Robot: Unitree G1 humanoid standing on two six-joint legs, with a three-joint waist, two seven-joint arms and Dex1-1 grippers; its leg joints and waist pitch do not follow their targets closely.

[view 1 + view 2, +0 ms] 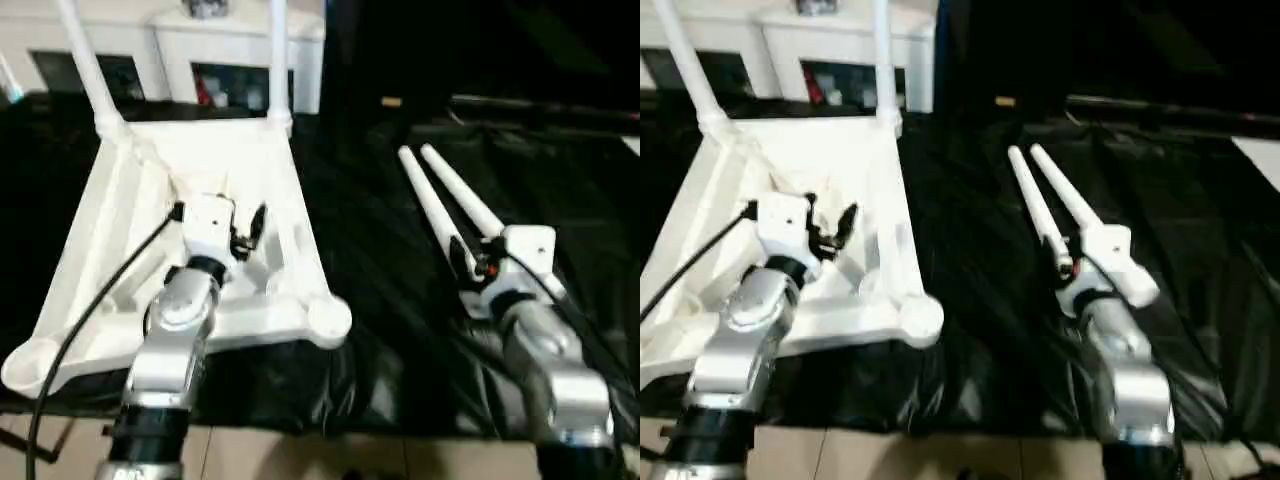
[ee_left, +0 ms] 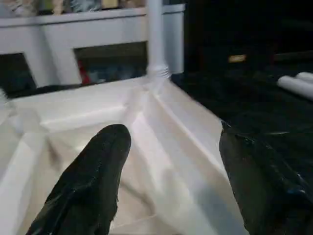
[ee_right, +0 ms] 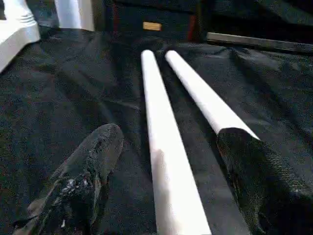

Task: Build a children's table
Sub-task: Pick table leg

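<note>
Closing the open right hand (image 3: pixel 161 186) around the leg (image 3: pixel 161 147) between its fingers should lift it straight.

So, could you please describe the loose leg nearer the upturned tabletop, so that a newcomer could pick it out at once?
Start at the upturned white tabletop on the black sheet, with two legs already standing in its far corners. Beside it, on the robot's right, two loose white legs lie side by side. The wanted leg is the one closer to the tabletop, lying between the fingers of the open right pincer; its neighbour lies beyond it.
</note>
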